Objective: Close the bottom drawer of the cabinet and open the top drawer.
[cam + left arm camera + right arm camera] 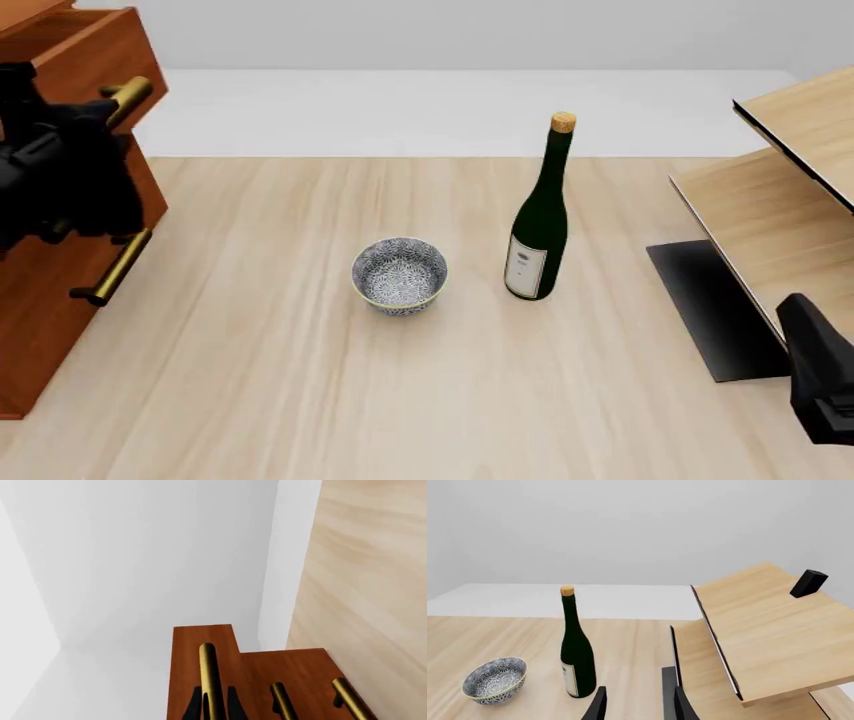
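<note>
At far left stands the cabinet (54, 300); its top drawer (100, 60) juts out, the left pincer (212, 707) pinching its brass handle (208, 675). The bottom drawer (47, 330) sits flush. Near right, the right pincer (637, 705) hangs spread over the desk (267, 400).

L gripper (213, 705) fingers (194, 705) straddling handle (209, 677). R gripper (637, 705) low at near right, fingers parted, holding nothing.

One cabinet (60, 300), three brass handles (208, 680), one bottle (538, 225), one bowl (399, 274)
</note>
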Robot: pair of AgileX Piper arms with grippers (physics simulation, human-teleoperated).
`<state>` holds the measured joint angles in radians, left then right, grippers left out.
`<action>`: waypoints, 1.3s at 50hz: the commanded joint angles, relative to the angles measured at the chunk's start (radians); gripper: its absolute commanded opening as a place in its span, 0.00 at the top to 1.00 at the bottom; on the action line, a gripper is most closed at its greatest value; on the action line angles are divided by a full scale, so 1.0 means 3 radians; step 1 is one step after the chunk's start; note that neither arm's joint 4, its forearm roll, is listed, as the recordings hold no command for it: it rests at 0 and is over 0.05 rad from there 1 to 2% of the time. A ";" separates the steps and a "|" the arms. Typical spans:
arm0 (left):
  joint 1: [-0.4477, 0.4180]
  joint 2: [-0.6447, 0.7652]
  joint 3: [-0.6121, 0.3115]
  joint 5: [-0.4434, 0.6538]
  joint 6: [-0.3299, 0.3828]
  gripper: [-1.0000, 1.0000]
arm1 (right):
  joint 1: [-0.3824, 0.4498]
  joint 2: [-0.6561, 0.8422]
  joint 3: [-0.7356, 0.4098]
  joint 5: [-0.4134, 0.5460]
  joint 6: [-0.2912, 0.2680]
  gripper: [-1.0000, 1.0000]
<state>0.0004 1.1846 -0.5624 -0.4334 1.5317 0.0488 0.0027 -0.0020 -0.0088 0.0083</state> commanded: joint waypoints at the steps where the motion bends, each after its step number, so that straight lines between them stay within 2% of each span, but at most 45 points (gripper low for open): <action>1: 0.0028 0.0030 -0.0044 0.0123 -0.0013 1.00 | -0.0004 0.0004 -0.0001 -0.0008 0.0006 0.00; 9: 0.0028 0.0024 -0.0055 0.0128 -0.0025 1.00 | -0.0002 0.0003 -0.0002 -0.0008 0.0005 0.00; 10: 0.0028 0.0026 -0.0053 0.0123 -0.0022 0.00 | -0.0002 0.0002 -0.0002 -0.0007 0.0006 0.00; 46: -0.0042 0.0075 -0.0038 0.0055 0.0014 0.00 | 0.0005 -0.0005 0.0000 0.0001 0.0004 0.00; 57: -0.0147 0.0083 -0.0012 0.0027 0.0039 0.00 | 0.0007 -0.0006 0.0002 0.0002 0.0001 0.00; 65: -0.0371 0.0016 0.0054 0.0017 0.0107 0.00 | 0.0005 -0.0005 0.0001 0.0000 0.0009 0.00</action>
<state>-0.0862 1.2482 -0.5654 -0.4622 1.5604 0.0518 0.0018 -0.0017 -0.0086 0.0089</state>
